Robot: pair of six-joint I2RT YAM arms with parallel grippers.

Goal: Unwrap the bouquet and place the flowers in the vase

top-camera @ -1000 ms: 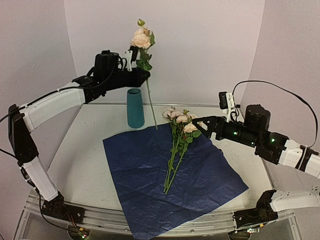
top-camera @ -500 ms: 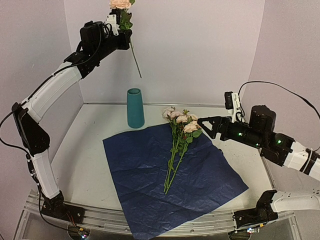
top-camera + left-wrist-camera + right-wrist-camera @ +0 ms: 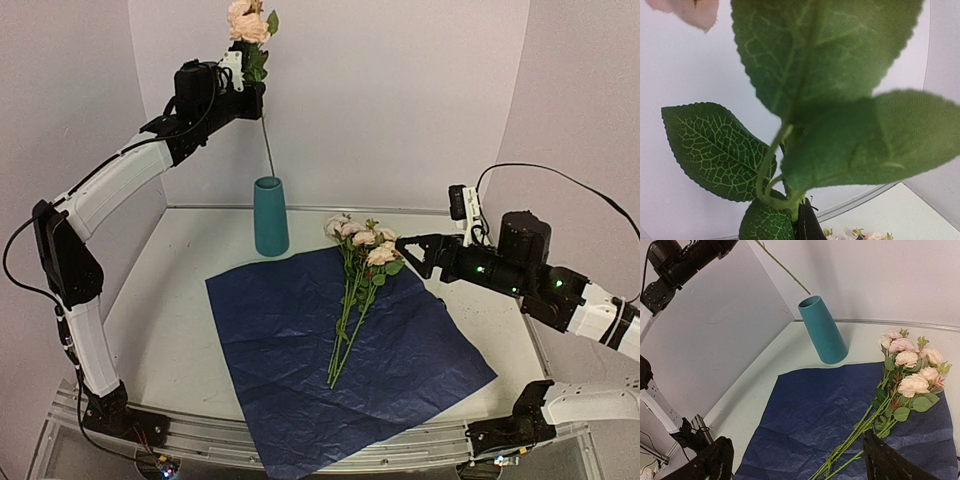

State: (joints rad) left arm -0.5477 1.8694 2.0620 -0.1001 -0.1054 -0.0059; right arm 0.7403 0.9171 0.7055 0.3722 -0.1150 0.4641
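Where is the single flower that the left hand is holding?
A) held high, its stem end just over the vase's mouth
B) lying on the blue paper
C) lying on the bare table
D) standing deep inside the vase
A: the left hand grips the flower high up, its stem reaching down to just above the mouth of the vase.

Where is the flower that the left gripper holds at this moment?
The flower is high at the upper left of the top view, in the left gripper, its stem end hanging just above the mouth of the vase.
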